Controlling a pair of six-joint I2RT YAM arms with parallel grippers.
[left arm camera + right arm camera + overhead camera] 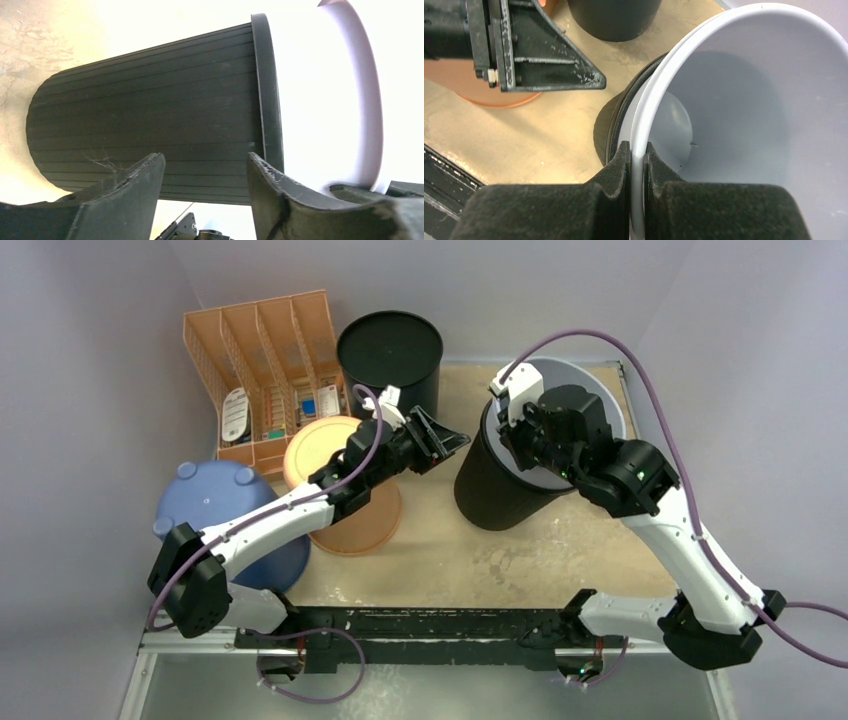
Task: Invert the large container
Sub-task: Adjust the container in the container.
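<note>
The large container [603, 392], pale grey with a wide rim, sits nested inside a black ribbed container [495, 490] at centre right, and both lean to the right. My right gripper [637, 150] is shut on the left rim of the grey container [744, 100], one finger inside and one outside, just above the black container's rim [613, 125]. My left gripper [447, 440] is open just left of the black container [150, 100], with the ribbed wall beyond its fingertips [150, 170] and nothing between them. In the left wrist view the grey rim [372, 100] sticks out to the right.
A second black container [390, 350] stands at the back. An orange container [345, 485] and a blue one [225, 510] sit upside down on the left under my left arm. An orange divided rack [265, 345] stands at back left. A black rail [430, 625] runs along the near edge.
</note>
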